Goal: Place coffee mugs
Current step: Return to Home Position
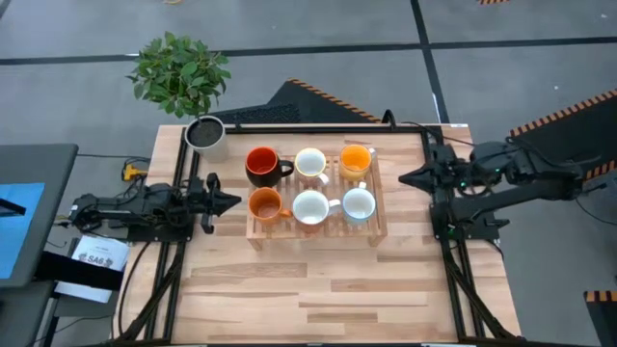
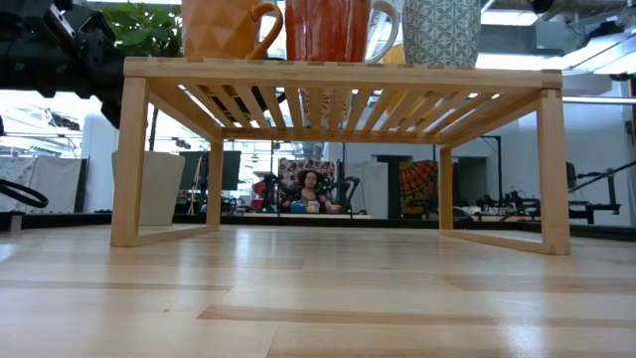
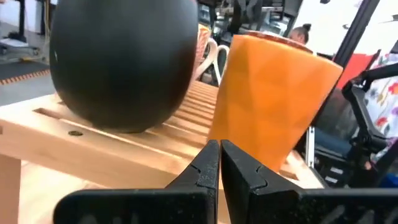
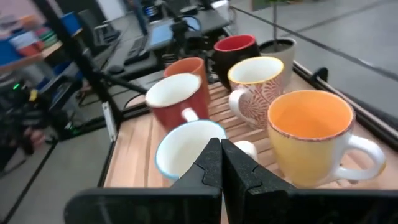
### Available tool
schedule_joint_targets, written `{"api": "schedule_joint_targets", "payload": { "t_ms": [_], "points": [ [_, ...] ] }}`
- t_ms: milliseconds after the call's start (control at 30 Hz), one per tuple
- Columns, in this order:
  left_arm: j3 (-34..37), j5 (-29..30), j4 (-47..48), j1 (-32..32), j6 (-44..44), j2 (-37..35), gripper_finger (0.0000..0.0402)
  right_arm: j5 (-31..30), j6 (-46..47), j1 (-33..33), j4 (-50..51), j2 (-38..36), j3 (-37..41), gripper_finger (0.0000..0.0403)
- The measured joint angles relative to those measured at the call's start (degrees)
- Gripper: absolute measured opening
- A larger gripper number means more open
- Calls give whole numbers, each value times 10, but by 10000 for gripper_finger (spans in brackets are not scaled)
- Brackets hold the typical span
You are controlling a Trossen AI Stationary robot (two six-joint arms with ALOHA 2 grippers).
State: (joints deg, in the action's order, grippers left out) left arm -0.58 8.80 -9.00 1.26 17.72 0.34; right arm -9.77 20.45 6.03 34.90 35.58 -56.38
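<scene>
Six coffee mugs stand in two rows on a slatted wooden rack (image 1: 378, 214). The far row holds a red one with a black handle (image 1: 262, 166), a white one (image 1: 310, 163) and a yellow-orange one (image 1: 356, 160). The near row holds a darker orange one (image 1: 265, 203), a white-lined one (image 1: 310, 207) and a pale one (image 1: 359, 204). My left gripper (image 1: 233, 201) is shut, just left of the rack, pointing at the orange mug (image 3: 273, 99). My right gripper (image 1: 405, 178) is shut, right of the rack, above the mugs (image 4: 311, 134).
A pale pot with a dark inside (image 1: 204, 134) stands at the table's far left, with a plant in it. A black floor mat lies beyond the far edge. The near half of the table (image 1: 328, 299) is bare wood. A person (image 2: 311, 187) sits far behind.
</scene>
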Motion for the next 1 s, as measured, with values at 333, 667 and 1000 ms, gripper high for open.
{"api": "schedule_joint_targets", "payload": {
  "t_ms": [333,667,1000],
  "points": [
    [-2,20,68,0,2,2,0,54,-59,0,60,-77,0,19],
    [-3,24,70,0,-20,5,0,88,-69,0,-87,-180,147,19],
    [-4,25,72,0,-21,5,0,84,-81,-12,-145,-333,289,20]
  ]
}}
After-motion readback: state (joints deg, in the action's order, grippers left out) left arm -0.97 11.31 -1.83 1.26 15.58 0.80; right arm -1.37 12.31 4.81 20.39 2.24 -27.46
